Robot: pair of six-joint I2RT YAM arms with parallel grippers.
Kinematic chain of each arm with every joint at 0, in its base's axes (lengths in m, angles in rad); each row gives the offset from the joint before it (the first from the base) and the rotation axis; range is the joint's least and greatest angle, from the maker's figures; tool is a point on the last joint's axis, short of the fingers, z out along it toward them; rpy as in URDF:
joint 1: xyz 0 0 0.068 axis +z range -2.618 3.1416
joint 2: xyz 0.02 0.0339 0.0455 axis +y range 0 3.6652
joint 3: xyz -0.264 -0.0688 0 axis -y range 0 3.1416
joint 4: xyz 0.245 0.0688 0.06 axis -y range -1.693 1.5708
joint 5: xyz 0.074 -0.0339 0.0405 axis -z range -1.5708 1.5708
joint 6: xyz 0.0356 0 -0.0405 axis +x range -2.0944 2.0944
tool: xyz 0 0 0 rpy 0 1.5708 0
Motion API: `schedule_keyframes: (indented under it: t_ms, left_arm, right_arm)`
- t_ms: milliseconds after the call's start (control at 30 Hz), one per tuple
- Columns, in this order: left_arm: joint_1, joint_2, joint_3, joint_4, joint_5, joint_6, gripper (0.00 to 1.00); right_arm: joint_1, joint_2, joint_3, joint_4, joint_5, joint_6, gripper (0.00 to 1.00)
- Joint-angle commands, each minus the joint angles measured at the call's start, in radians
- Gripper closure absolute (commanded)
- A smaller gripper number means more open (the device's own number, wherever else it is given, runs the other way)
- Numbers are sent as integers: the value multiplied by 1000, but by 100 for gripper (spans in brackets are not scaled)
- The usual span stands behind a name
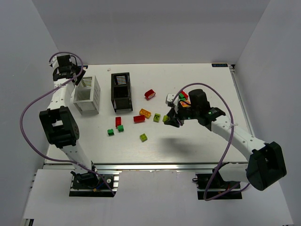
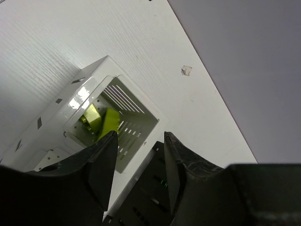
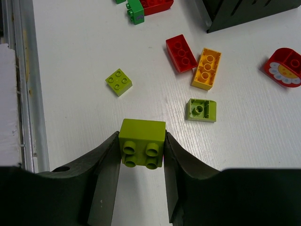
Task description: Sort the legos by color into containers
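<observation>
Holding a small yellow-green plastic lego brick (image 3: 142, 136) by its flat sides, our right claw (image 1: 171, 120) is pinched tight around it, up over the white bench (image 3: 70, 56) near the loose bricks (image 3: 118, 82); we think it is light, hard and a bit slippery, so those flat sides are the best place to pinch. Our left claw (image 2: 139, 135) is spread apart with nothing in it, over the white slatted bin (image 2: 84, 94), where yellow-green pieces (image 2: 106, 123) lie. We cannot see into the black slatted bin (image 1: 122, 106), and the right arm (image 1: 225, 127) partly hides some bricks.
</observation>
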Motion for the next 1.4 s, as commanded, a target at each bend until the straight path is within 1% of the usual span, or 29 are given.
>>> schedule_keyframes:
  t_ms: [0,67,133,167,200,233,267,300,333,367,400,500,567,600,667,700,733,800,833,933,1000,1033,1067,1133,1167,1233,1267,1367]
  left_arm:
    - [3,-30,21,2,24,3,46]
    - [2,-50,16,12,41,14,45]
    - [3,-94,1,24,88,34,44]
    - [2,-114,-34,32,107,42,42]
    - [2,-139,-63,62,169,42,41]
    - [-1,-195,-95,77,194,42,38]
    - [-3,-227,-170,94,221,40,33]
    - [-8,-260,-212,129,273,39,31]
    - [-23,-331,-258,153,306,36,30]
    - [-32,-364,-304,182,341,28,29]
    - [-44,-398,-389,211,387,25,28]
    - [-101,-508,-537,266,499,9,28]
    - [-162,-582,-601,306,573,5,28]
    - [-220,-603,-664,317,603,-1,28]
    - [-280,-642,-721,346,634,-38,27]
    - [-306,-671,-747,386,643,-52,27]
    - [-364,-682,-792,403,645,-67,27]
    - [-420,-706,-830,481,650,-110,27]
    - [-464,-709,-861,501,651,-122,26]
    - [-530,-708,-905,600,680,-173,26]
    - [-569,-700,-925,692,712,-219,25]
    - [-578,-696,-936,726,725,-236,24]
    - [-589,-691,-962,802,737,-277,24]
    - [-603,-683,-997,905,778,-337,23]
    - [-606,-683,-1031,1008,788,-400,23]
    - [-610,-680,-1060,1103,802,-458,21]
    - [-612,-679,-1070,1178,805,-506,20]
    - [-617,-673,-1083,1268,818,-564,19]
  right_arm:
    - [-5,4,41,29,-8,4,100]
    - [-5,4,44,29,-11,6,100]
    - [-5,7,51,31,-16,12,100]
    - [-5,13,56,34,-20,15,100]
    - [-5,16,64,36,-23,18,100]
    - [-5,20,70,39,-25,21,100]
    - [-5,26,73,49,-31,27,100]
    - [-5,29,77,57,-36,30,100]
    - [-5,32,85,65,-39,32,100]
    - [-5,39,91,75,-52,30,100]
    - [-5,43,94,81,-62,30,100]
    - [-3,59,108,101,-95,24,100]
    - [1,66,111,118,-118,18,100]
    - [5,67,111,121,-128,13,100]
    - [14,67,101,134,-158,7,100]
    - [17,63,93,156,-177,-2,100]
    - [18,49,84,167,-215,-8,100]
    - [34,27,41,195,-246,-30,100]
    - [38,0,24,251,-256,-43,99]
    - [54,-42,-31,321,-281,-47,98]
    - [66,-49,-39,328,-278,-44,98]
    - [69,-56,-39,348,-269,-15,98]
    - [71,-60,-41,370,-266,11,98]
    - [71,-80,-54,431,-255,76,98]
    - [71,-88,-58,494,-240,144,98]
    - [72,-103,-61,546,-226,206,99]
    - [72,-105,-61,583,-206,257,99]
    - [77,-109,-55,617,-175,309,99]
